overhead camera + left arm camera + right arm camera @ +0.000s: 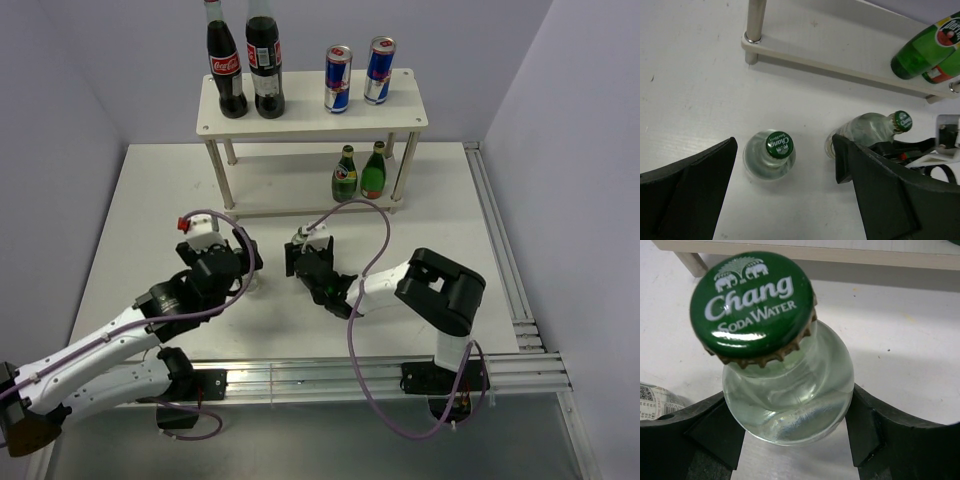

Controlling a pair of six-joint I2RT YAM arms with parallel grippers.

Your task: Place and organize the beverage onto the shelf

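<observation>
Right end effector (pixel 790 407), lower frame, clenched on small clear glass bottle w/ green cap (pixel 787 385): likely slick, breakable; grip body, not neck. Left end effector (pixel 785 150) released.

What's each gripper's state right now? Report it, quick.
Left gripper: open, holding nothing.
Right gripper: shut on a clear bottle.

white table (pixel 150 215), pale lilac walls (pixel 120 60) on three sides, metal rails (pixel 505 262) along edges
</observation>
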